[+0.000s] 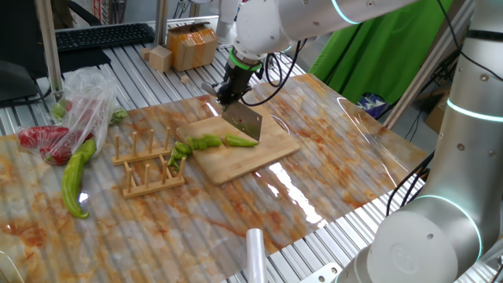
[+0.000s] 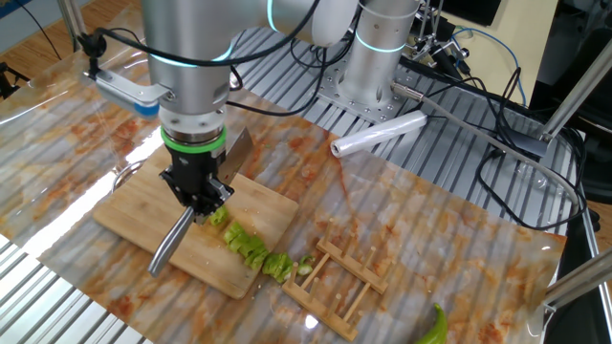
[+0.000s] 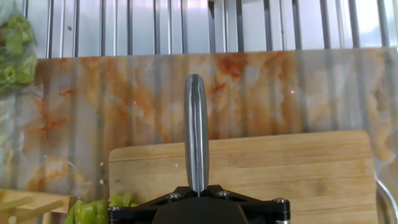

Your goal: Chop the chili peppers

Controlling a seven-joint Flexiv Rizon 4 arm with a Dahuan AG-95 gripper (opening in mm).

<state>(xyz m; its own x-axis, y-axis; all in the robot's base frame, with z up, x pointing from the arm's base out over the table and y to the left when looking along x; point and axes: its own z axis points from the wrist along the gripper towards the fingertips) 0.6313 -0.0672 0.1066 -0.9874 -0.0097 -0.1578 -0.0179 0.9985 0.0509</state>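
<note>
The chili peppers lie cut into short green chunks (image 1: 200, 144) on the wooden cutting board (image 1: 259, 157), with one longer piece (image 1: 241, 141) to their right. My gripper (image 1: 232, 85) is shut on a steel knife (image 1: 244, 122), whose broad blade hangs just over the longer piece. The other fixed view shows the gripper (image 2: 198, 196), the knife's handle (image 2: 172, 244) sticking out toward the board's edge, and the chunks (image 2: 251, 247) trailing off the board (image 2: 129, 205). In the hand view the knife (image 3: 196, 130) points away over the board (image 3: 286, 162), with the chunks (image 3: 93, 211) at the lower left.
A wooden rack (image 1: 145, 163) stands left of the board, also seen in the other fixed view (image 2: 339, 282). A paler curved pepper (image 1: 76, 177) and red peppers in plastic (image 1: 47, 141) lie at the left. A clear plastic roll (image 2: 378, 134) lies near the arm's base.
</note>
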